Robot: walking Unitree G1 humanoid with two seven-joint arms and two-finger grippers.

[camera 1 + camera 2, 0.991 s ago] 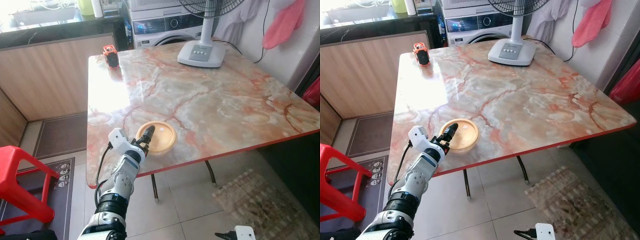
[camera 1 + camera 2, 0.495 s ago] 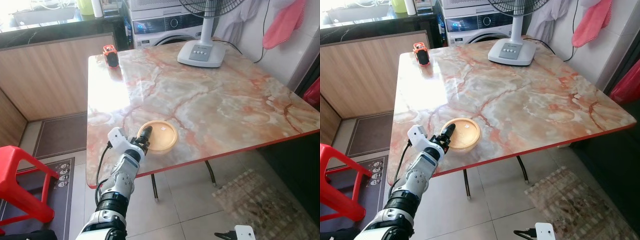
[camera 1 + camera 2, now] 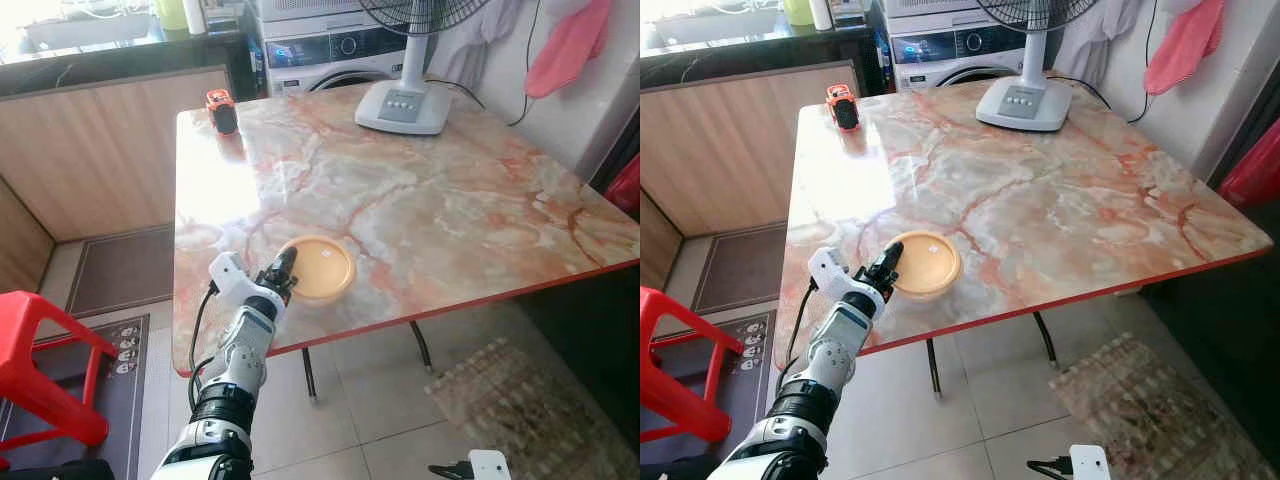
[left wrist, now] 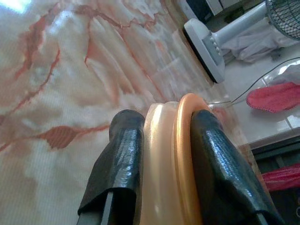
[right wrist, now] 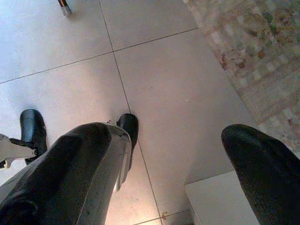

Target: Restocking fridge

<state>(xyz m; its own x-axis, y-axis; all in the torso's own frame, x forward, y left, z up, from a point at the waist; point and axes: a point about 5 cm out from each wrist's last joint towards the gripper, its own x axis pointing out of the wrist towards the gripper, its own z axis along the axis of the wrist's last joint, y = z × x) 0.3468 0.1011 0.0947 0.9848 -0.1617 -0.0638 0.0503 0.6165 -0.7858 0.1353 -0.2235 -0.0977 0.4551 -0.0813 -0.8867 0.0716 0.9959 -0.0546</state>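
Near the table's [image 3: 450, 200] front edge, toward its left corner, my head cameras show the left gripper [image 3: 281, 272] on the rim of the orange bowl [image 3: 320, 268]. Left wrist view: both fingers [image 4: 123, 159] pinch that rim, bowl held above the table. Right wrist view: the right gripper [image 5: 183, 154] hangs spread above floor tiles. I judge restocking barely begun: carrying remains.

The right hand [image 5: 173, 164] hangs above the pale tiled floor [image 5: 154, 75], its two black fingers [image 5: 267, 164] spread wide apart. A patterned rug [image 5: 253, 61] lies on that floor, and a black foot [image 5: 33, 131] stands on the tiles well apart from the rug.
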